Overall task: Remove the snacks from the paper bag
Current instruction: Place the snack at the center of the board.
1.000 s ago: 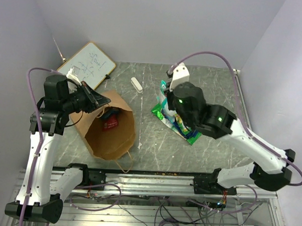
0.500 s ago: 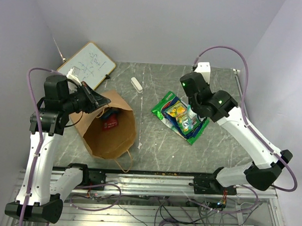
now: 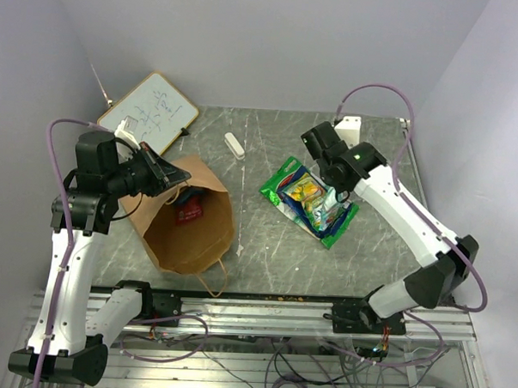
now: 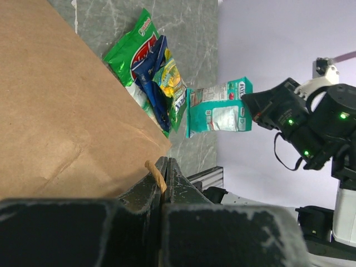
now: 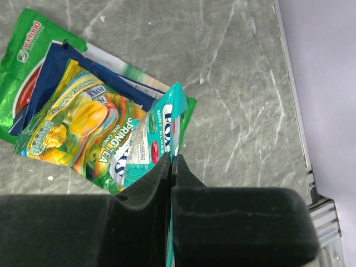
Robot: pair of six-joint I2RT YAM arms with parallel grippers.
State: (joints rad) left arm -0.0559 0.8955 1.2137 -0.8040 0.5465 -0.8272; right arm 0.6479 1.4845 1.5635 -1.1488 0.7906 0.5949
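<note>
The brown paper bag [image 3: 191,230] stands upright at the left with its mouth open. My left gripper [image 3: 168,175] is shut on its twisted handle [image 4: 155,173] at the rim. A small red packet [image 3: 189,210] lies inside the bag. My right gripper [image 5: 171,161] is shut on a teal mint packet [image 5: 154,140] and holds it above the table; the left wrist view also shows that packet [image 4: 217,107]. On the table lie a green packet [image 3: 282,181], a blue one [image 5: 62,60] and a multicoloured one [image 3: 311,197], overlapping in one pile.
A small white block [image 3: 234,145] lies at the back middle. A wood-framed whiteboard [image 3: 149,112] leans at the back left. The table's right edge and metal rail [image 5: 311,183] are near the right gripper.
My right arm has swung from above the packet pile to its back right, uncovering the pile. The left gripper and the bag have not moved.
</note>
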